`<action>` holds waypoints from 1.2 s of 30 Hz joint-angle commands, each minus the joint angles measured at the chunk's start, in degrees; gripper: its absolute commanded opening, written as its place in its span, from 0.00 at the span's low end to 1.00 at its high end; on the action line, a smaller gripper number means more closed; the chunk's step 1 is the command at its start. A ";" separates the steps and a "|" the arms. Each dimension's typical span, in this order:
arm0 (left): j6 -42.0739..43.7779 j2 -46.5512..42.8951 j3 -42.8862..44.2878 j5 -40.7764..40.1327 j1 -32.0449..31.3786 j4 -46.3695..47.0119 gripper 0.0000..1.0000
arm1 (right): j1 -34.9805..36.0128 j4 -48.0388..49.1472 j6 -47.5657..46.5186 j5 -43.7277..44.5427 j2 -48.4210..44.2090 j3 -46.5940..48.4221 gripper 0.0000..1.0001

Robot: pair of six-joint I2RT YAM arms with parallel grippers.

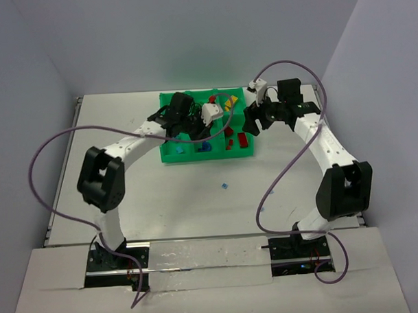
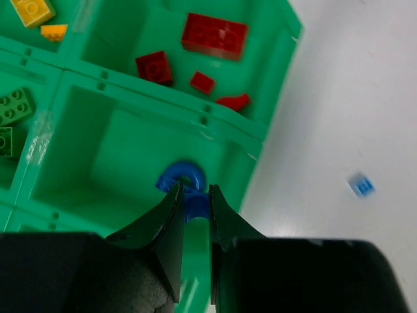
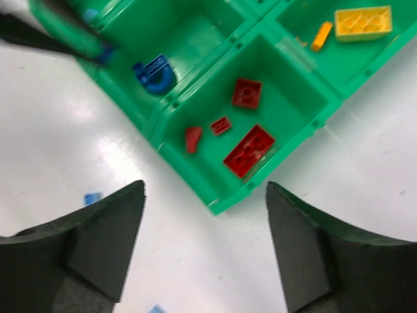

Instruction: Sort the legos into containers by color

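- The left tool [image 2: 193, 194] is closed on a small blue plastic brick [image 2: 193, 207], which is pinched between its two dark fingertips.
- This tool hangs over the bright green plastic tray [image 1: 195, 157], which has six rectangular compartments and sits toward the far side of the white surface [image 1: 197, 212].
- Just under the pinched brick, a blue arched plastic piece [image 2: 182, 175] lies in the middle compartment of the near row.
- The near compartment on the right arm's side holds four red pieces: a large red rectangular brick [image 2: 215, 36], a red square plate [image 2: 154, 67], a tiny red plate [image 2: 202, 82] and a red curved wedge [image 2: 233, 102].
- The compartment behind the red one holds a yellow rectangular brick [image 3: 363, 23] and a narrow orange wedge [image 3: 320, 36].
- Two dark green studded bricks [image 2: 14, 105] lie in the compartment behind the blue one.
- The right tool [image 3: 205, 189] stands wide open with nothing in it, above the tray's near corner beside the red compartment.
- A small light blue plate [image 1: 225, 186] lies loose on the surface in front of the tray, well apart from it.
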 commanded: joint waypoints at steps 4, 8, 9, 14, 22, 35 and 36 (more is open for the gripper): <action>-10.02 13.01 17.56 -3.11 3.00 1.26 0.00 | -1.59 -3.45 -1.76 0.47 -6.60 -4.86 1.00; -9.21 16.46 22.27 -4.79 3.22 -0.75 0.00 | -2.29 -4.08 -2.43 1.26 -7.63 -5.75 1.00; -8.91 17.01 22.79 -4.96 3.27 -1.13 0.01 | -2.53 -4.41 -2.94 1.27 -7.60 -5.80 1.00; -7.71 17.68 22.73 -5.77 3.27 -1.77 0.06 | -2.96 -11.34 -10.29 0.78 -6.75 -4.62 0.99; -7.06 14.58 19.48 -5.33 3.31 -1.81 0.47 | -1.82 -18.51 -19.53 0.06 -7.00 -5.97 0.90; -7.46 3.31 15.90 -3.46 5.17 -2.98 0.65 | 5.30 -22.80 -19.64 17.02 -8.08 -14.75 0.65; -7.63 2.09 14.85 -3.72 5.25 -2.20 0.66 | 5.40 -23.75 -19.25 18.07 -8.50 -15.66 0.63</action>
